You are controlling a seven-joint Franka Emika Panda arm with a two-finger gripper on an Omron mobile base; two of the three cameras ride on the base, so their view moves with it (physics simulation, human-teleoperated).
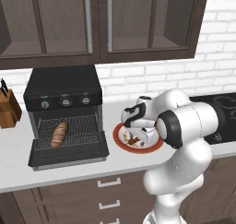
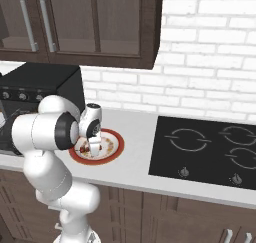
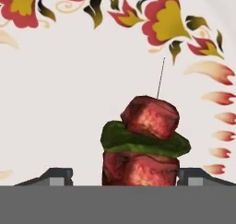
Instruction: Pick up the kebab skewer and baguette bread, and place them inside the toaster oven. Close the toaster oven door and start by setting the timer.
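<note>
The kebab skewer (image 3: 147,119), red meat chunks with a green slice on a thin stick, lies on the flowered plate (image 3: 69,103). My gripper (image 3: 124,177) is lowered over it, open, with one dark fingertip (image 3: 57,176) on either side of the chunks. From the base views the hand (image 1: 138,126) hangs over the red-rimmed plate (image 1: 117,135), right of the toaster oven (image 1: 62,87). Its door (image 1: 69,155) is dropped open, and the baguette bread (image 1: 59,134) rests on the wire rack inside. The gripper (image 2: 94,148) hides most of the skewer in the right base view.
A wooden knife block (image 1: 8,110) stands left of the oven. A black cooktop (image 2: 210,147) takes up the counter to the right of the plate (image 2: 117,146). Dark wall cabinets (image 1: 99,22) hang above the oven, and drawers run below the counter edge.
</note>
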